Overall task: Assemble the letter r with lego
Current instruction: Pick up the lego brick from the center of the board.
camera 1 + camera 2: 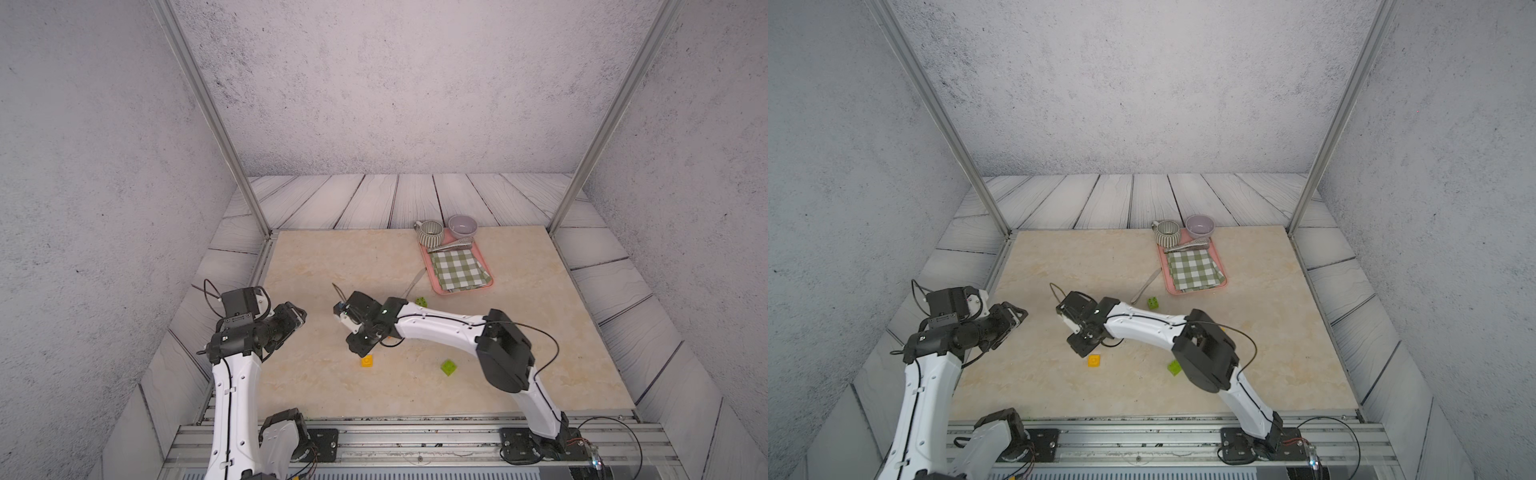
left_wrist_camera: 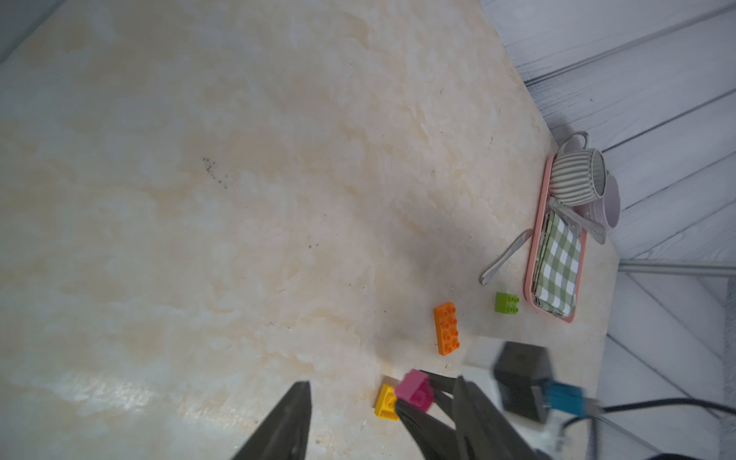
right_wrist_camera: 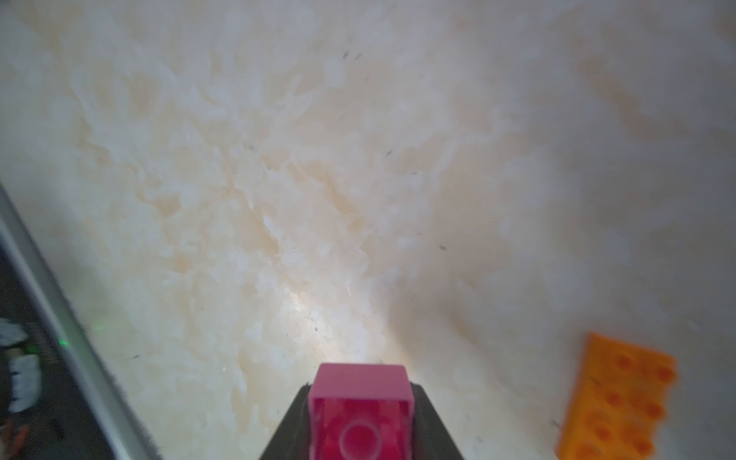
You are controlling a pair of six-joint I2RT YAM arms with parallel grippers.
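Note:
My right gripper [image 3: 361, 388] is shut on a magenta lego brick [image 3: 361, 410], its hollow underside facing the camera. In the left wrist view that magenta brick [image 2: 414, 389] hangs just above a yellow brick [image 2: 386, 402] on the table. The yellow brick [image 1: 367, 361] lies right below the right gripper [image 1: 359, 353] in both top views. A long orange brick [image 2: 448, 327] lies close by. Two lime green bricks [image 1: 448, 367] [image 1: 422, 301] lie apart on the table. My left gripper [image 1: 301, 313] is open and empty, off to the left.
A pink tray [image 1: 436, 286] at the back right holds a green-checked cloth [image 1: 459, 270], metal tongs [image 1: 451, 245] and a striped mug [image 1: 430, 232]. A purple bowl [image 1: 462, 226] stands beside the mug. A table knife lies on the table next to the tray.

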